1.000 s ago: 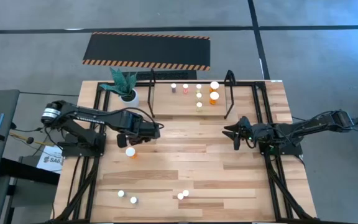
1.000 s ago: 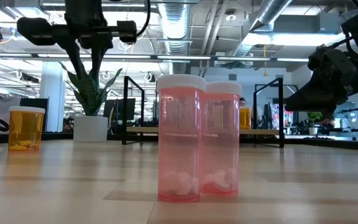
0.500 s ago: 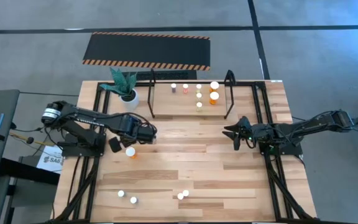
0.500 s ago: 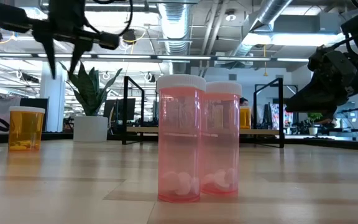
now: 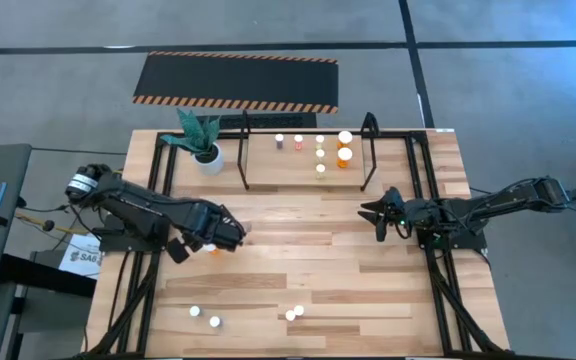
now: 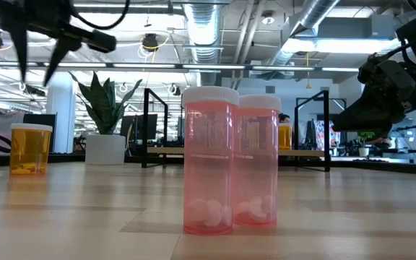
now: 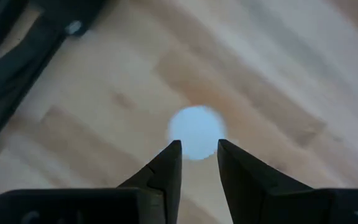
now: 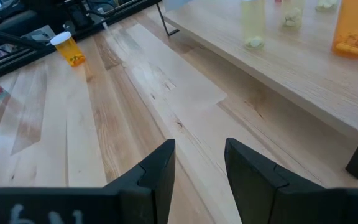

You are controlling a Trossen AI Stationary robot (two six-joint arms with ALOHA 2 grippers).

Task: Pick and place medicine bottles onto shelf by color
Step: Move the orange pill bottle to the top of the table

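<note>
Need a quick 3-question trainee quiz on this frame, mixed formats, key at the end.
1. True or false: the left gripper is directly above the white cap of the orange bottle on the table, with nothing between its fingers.
2. Multiple choice: where is the right gripper?
A. Inside the shelf
B. Over bare table in front of the shelf, empty
C. Closed on a pink bottle
3. Fill in: the two pink bottles close to the low camera stand ____ on the table.

Key: 1 true; 2 B; 3 upright
</note>
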